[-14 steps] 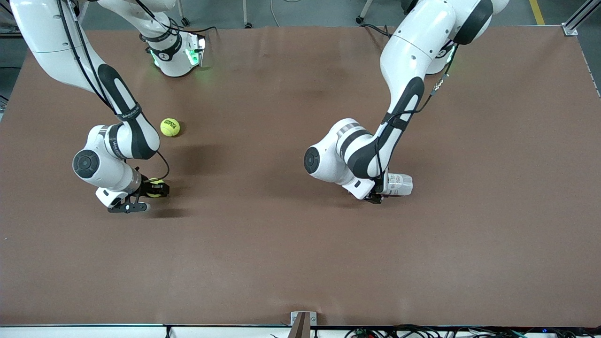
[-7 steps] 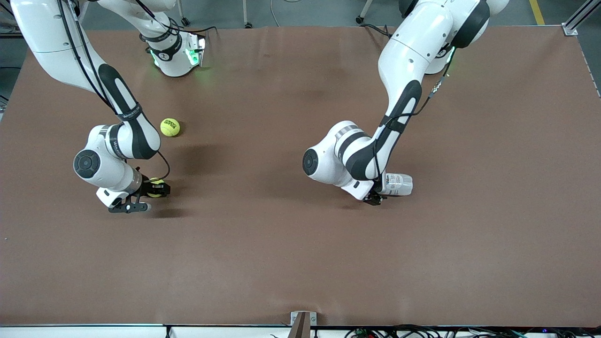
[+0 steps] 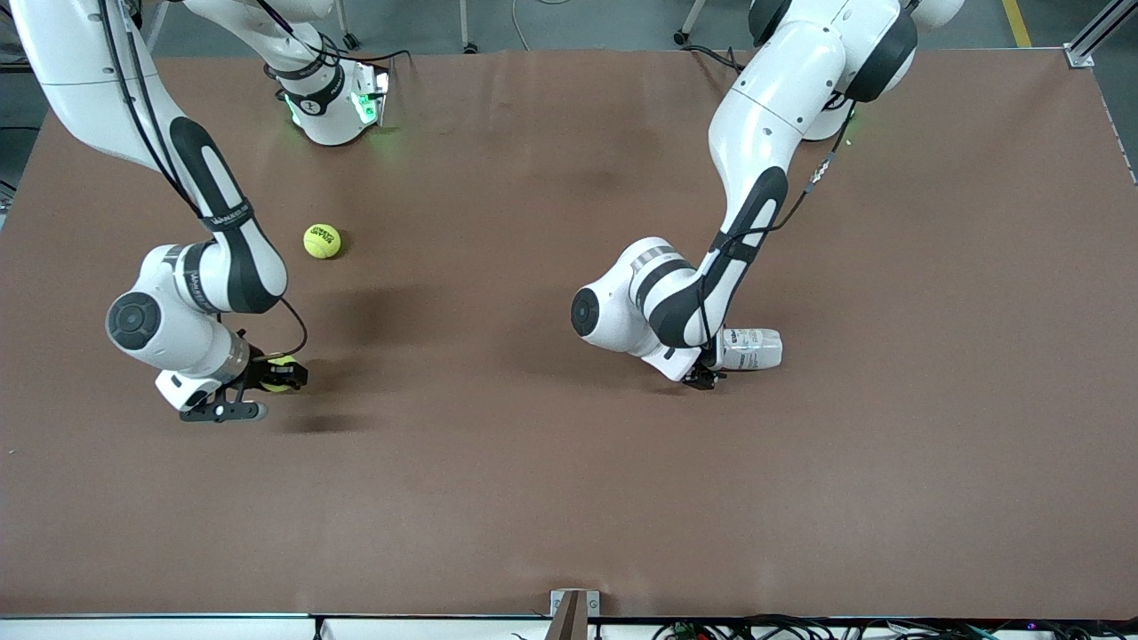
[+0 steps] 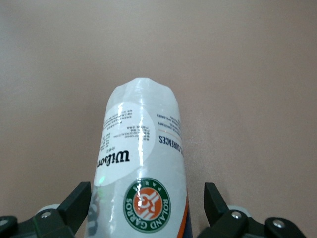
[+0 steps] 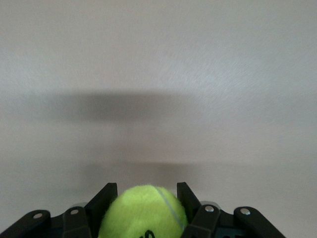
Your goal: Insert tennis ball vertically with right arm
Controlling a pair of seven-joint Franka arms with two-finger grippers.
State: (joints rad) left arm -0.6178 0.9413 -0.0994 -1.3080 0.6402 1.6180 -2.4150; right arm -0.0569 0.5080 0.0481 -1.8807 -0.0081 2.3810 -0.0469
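Right end effector (image 3: 283, 373) is clamped on a fuzzy yellow-green tennis ball (image 5: 143, 212), lifted over the brown worktop (image 3: 533, 498) at the right arm's end, forearm angled down and wrist bent. Left end effector (image 3: 707, 373) sits low, fingers (image 4: 74, 206) spread either side of a white plastic ball can (image 4: 141, 168) lying on its side, not gripping. Risk, as I judge it: the can isn't upright, so a vertical insertion would miss or roll it. A second yellow-green ball (image 3: 322, 241) lies loose near the right arm's base.
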